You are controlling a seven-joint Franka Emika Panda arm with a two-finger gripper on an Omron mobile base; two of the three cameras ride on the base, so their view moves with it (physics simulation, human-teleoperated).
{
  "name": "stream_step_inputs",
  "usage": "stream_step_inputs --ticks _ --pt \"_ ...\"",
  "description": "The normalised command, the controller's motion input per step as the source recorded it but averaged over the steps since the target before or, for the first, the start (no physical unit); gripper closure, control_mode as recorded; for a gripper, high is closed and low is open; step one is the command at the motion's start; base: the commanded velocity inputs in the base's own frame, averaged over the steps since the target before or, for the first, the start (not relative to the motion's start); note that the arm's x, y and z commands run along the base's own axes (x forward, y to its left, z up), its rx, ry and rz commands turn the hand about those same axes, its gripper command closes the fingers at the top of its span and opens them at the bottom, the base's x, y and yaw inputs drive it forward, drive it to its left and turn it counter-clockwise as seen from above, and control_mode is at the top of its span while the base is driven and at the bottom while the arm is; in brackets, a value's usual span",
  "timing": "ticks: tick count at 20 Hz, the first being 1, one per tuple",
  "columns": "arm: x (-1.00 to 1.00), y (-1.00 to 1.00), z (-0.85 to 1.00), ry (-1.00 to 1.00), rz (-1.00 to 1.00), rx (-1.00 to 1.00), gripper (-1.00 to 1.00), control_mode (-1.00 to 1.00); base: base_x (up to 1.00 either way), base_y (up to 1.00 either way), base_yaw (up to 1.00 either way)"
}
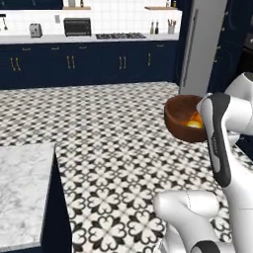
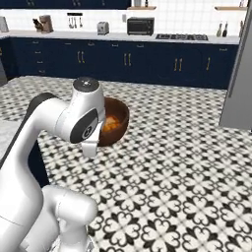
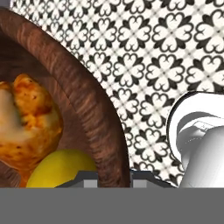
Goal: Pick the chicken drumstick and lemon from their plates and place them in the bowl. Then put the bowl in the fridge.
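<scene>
My gripper (image 3: 114, 175) is mostly hidden: in the hand view just the fingertips (image 3: 89, 176) poke up at the bottom, either side of the bowl (image 3: 83, 100) wall; in both base views my own arm covers it. Bowl is cut off at the left and bottom of the hand view, and my forearm blocks its right side in the left base view (image 1: 180, 118) and its left side in the right base view (image 2: 115, 123). Chicken drumstick (image 3: 28, 122) is only partly in frame, bone end can't be made out; lemon (image 3: 61, 168) is clipped at the bottom. Both sit inside the bowl, touching each other. Floor (image 1: 113, 128) is black-and-white patterned tile; bowl is held up in the air over it. White marble table (image 1: 22, 192) corner at lower left of the left base view. Navy cabinets (image 2: 138, 61) with brass handles along the back wall, toaster oven (image 1: 77, 26) and stovetop (image 1: 121, 35) on the counter above. Fridge (image 1: 202, 47), grey steel, stands at the right, well apart from the bowl. Gripper is pinched down on the bowl's rim, one finger inside the wall, one outside.
</scene>
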Motion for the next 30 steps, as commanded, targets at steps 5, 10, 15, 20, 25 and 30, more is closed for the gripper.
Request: stream_step_inputs --ticks 5,10,15,20,25,30 --pt "0.00 0.00 0.00 0.00 0.00 0.00 1.00 1.00 1.00 0.00 0.18" --pt "0.00 0.00 0.00 0.00 0.00 0.00 1.00 1.00 1.00 -0.05 0.11" --pt "0.00 0.00 0.00 0.00 0.00 0.00 1.00 1.00 1.00 0.02 -0.23" --pt "0.00 0.00 0.00 0.00 0.00 0.00 1.00 1.00 1.00 0.26 -0.40" --pt "0.00 0.00 0.00 0.00 0.00 0.00 1.00 1.00 1.00 0.44 -0.42" --pt "0.00 0.00 0.00 0.00 0.00 0.00 1.00 1.00 1.00 0.38 -0.33"
